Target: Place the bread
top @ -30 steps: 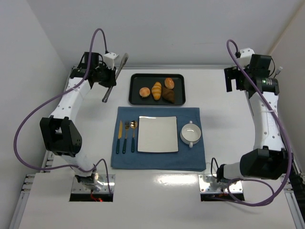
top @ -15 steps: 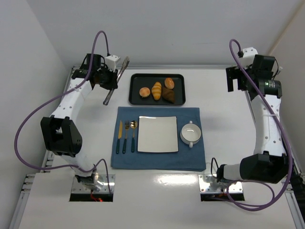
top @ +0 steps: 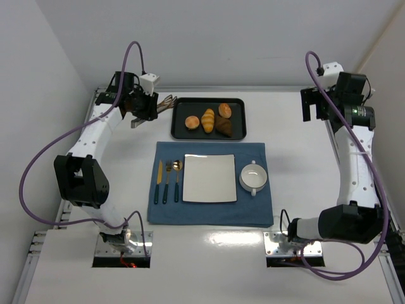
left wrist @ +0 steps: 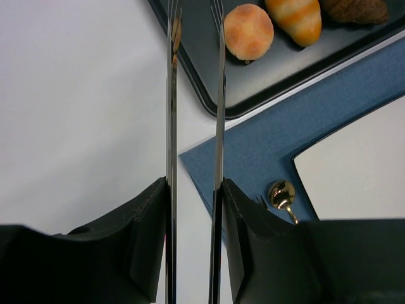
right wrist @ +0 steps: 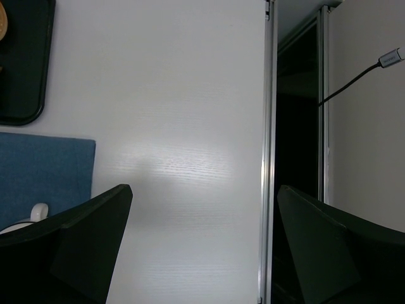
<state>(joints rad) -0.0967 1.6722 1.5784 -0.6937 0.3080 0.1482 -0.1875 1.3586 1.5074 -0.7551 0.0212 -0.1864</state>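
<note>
The bread (top: 192,121) is a small round orange-golden bun at the left end of the black tray (top: 180,133). It also shows in the left wrist view as the bread (left wrist: 249,31). My left gripper (top: 147,107) (left wrist: 193,187) is shut on metal tongs (top: 166,101) (left wrist: 219,95), whose two arms stand a little apart. The tong tips reach over the tray's left edge, just left of the bread and apart from it. My right gripper (top: 310,104) (right wrist: 204,190) hangs open and empty over the table's back right.
On the tray (left wrist: 272,69) a yellow ridged roll (top: 208,120), a dark croissant (top: 223,126) and another bun (top: 224,110) lie beside the bread. A blue placemat (top: 253,209) carries a white square plate (top: 209,178), a white bowl (top: 254,178) and cutlery with a gold spoon (left wrist: 282,195).
The left wrist has turned, swinging the tongs from pointing at the back wall round towards the tray. The tong arms have spread a little. The right arm rose slightly.
</note>
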